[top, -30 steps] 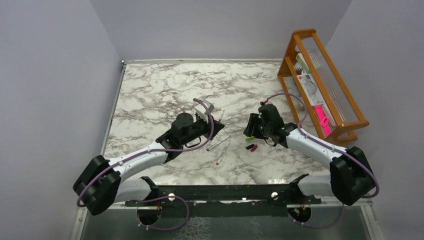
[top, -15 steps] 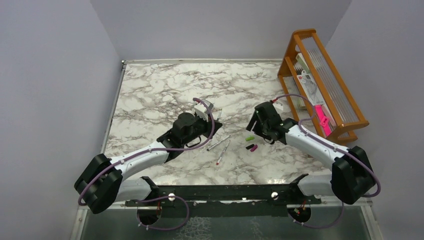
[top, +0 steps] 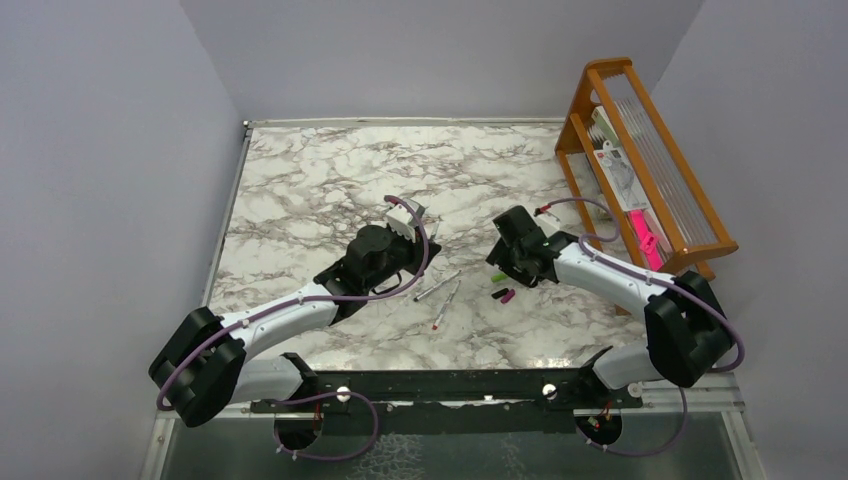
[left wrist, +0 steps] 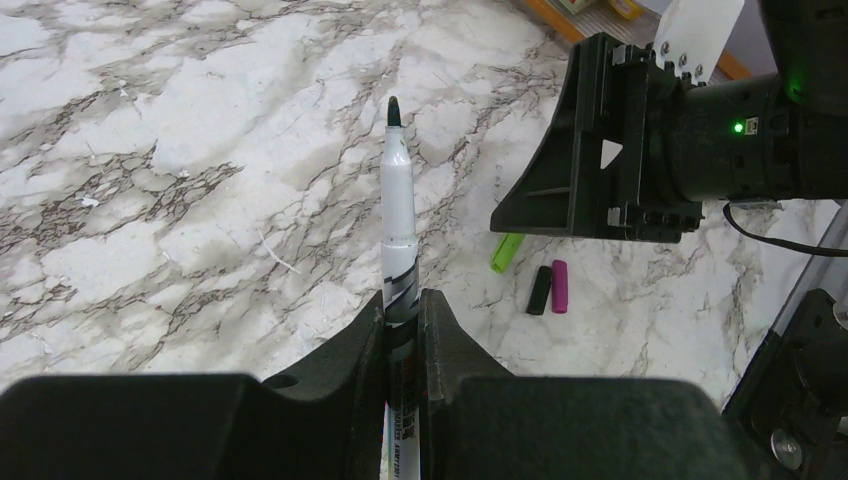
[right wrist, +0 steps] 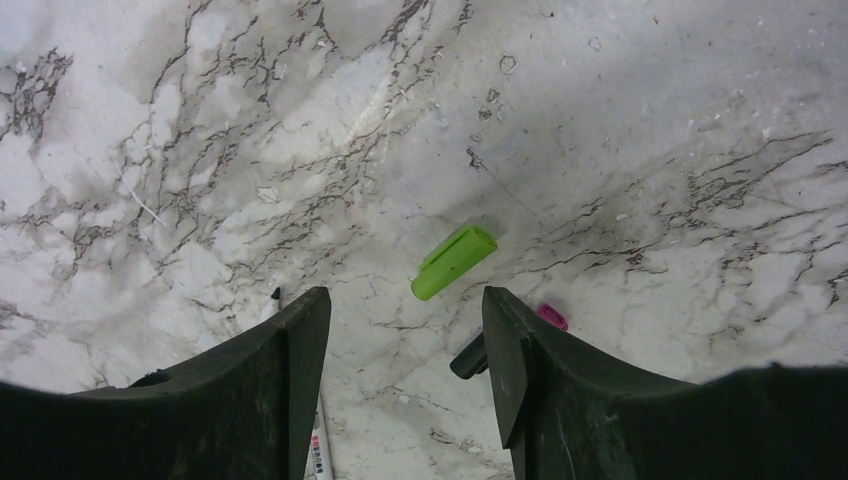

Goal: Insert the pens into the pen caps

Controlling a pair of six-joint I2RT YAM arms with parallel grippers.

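Pens first: one thin silvery-grey marker pen is clamped in the left gripper, dark nib bare. The right gripper hangs jaws apart over the stubby green plastic cap. The black cap and magenta cap lie alongside. Two grey pens lie between the arms. Nothing capped yet, all three to go.

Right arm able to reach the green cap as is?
Probably yes. The right gripper hangs open just over the green cap, with nothing between. The black cap and magenta cap lie close by and might get nudged.
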